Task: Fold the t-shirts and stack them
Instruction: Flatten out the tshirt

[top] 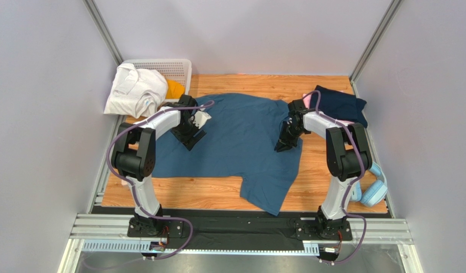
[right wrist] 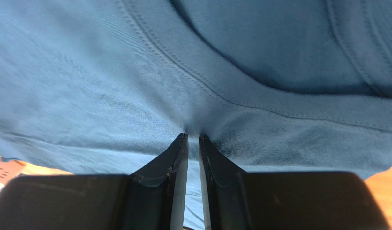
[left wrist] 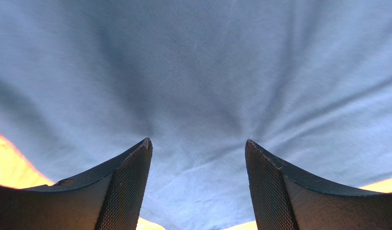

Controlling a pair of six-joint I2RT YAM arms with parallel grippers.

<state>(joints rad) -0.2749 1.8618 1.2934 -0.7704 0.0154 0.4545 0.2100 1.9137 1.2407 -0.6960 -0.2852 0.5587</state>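
One white lattice basket (top: pixel 175 67) stands at the upper left of the top view. A white garment (top: pixel 135 91) is draped over its near rim and spills down onto the wooden surface (top: pixel 178 193). An orange garment (top: pixel 173 89) shows at the basket's near edge, just beside the white one; whether it lies inside cannot be told.

One large blue t-shirt (top: pixel 241 136) lies spread across the centre of the surface, with one sleeve reaching toward the lower middle of the frame. One navy t-shirt (top: pixel 341 102) lies folded at the upper right, near the blue one. One pair of light-blue headphones (top: pixel 375 187) rests at the right edge, behind the right arm.

The left hand (top: pixel 189 136) is down on the left part of the blue t-shirt; in the left wrist view its fingers (left wrist: pixel 131 182) stand well apart over smooth cloth. The right hand (top: pixel 284 145) is at the shirt's right edge; in the right wrist view its fingers (right wrist: pixel 176 158) are nearly together, pinching a pucker of blue cloth just below a stitched band.

Count: five garments, one basket, one pair of headphones, two arms.
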